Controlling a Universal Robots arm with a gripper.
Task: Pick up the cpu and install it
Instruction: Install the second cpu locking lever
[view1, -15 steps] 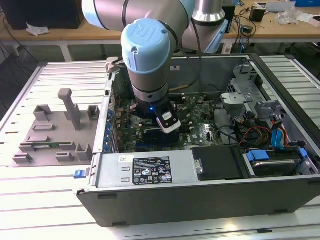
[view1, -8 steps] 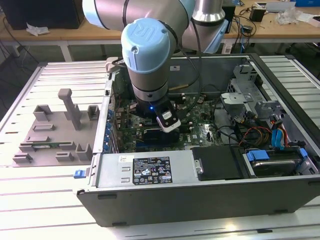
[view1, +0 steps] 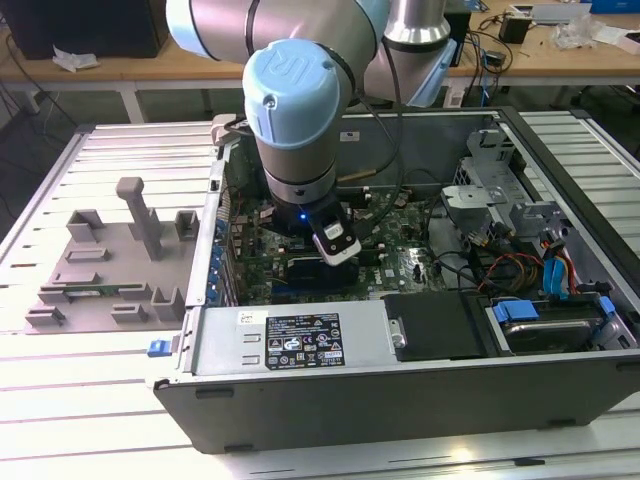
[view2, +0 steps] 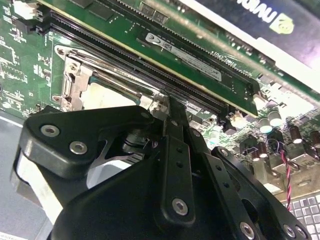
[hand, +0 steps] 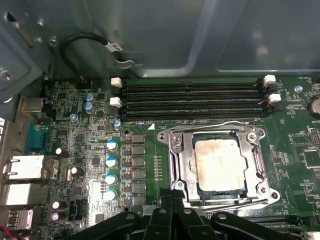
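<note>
Slatted metal tabletop (view1: 90, 440) carries an opened computer case (view1: 400, 385), lying on its side so the arm (view1: 295, 110) can come straight down onto the motherboard (hand: 85, 150). On the exterior view's left sits a grey parts fixture (view1: 110, 260), its slots presumably made to stage components within reach.

Inside the case, the arm's wrist is lowered close over the board, with the gripper (view2: 167, 112) hanging just beside the socket (hand: 217, 165). The fingers (view2: 175, 150) look drawn together with nothing between them, their tips at the socket's edge, in both wrist views.

In the first wrist view the cpu (hand: 219, 164) lies flat in the socket, square to the metal frame, which suggests it has been seated where the task wants it. The frame looks open around it, the thin lever wire running past its corners. Its top is pale silver-grey metal, dull and faintly smudged, with darker edges showing at the sides.
</note>
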